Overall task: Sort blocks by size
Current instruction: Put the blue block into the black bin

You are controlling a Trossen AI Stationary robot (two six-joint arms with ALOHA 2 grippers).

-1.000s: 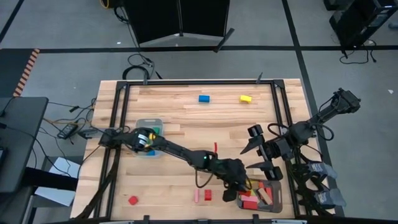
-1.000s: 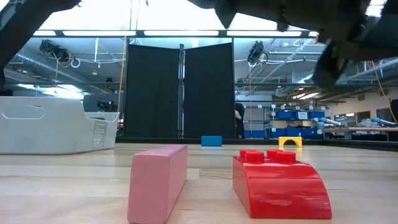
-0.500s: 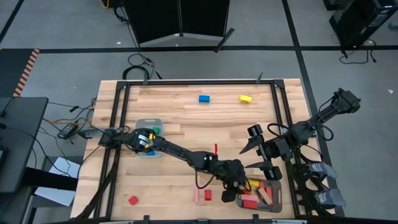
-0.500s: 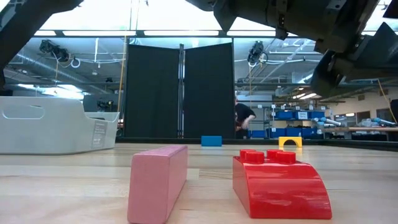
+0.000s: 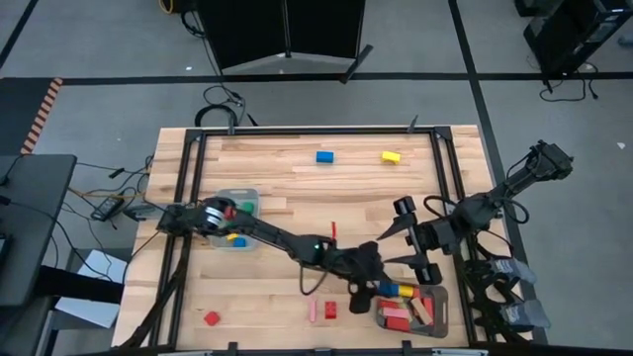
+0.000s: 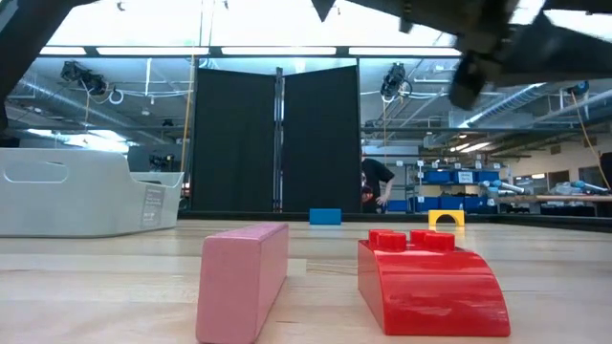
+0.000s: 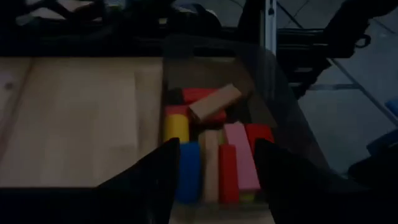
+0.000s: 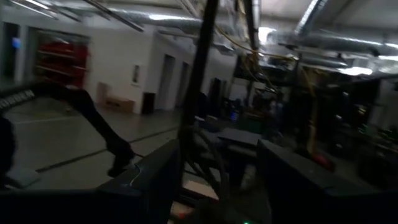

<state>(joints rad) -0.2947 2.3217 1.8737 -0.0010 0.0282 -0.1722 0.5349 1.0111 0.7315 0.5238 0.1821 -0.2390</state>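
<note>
The left gripper (image 5: 368, 293) has pulled back from the right tray (image 5: 442, 314) toward the table's middle, and the arm's elbow has shifted with it. A yellow-and-blue bar (image 5: 399, 291) now shows at the tray's far edge, where the gripper covered it before. In the left tray (image 5: 249, 195), a red block has come into sight as the arm's base link turned. The right gripper (image 5: 409, 240) has edged slightly toward the table's middle. In the low view the dark arm parts overhead have moved up and left
</note>
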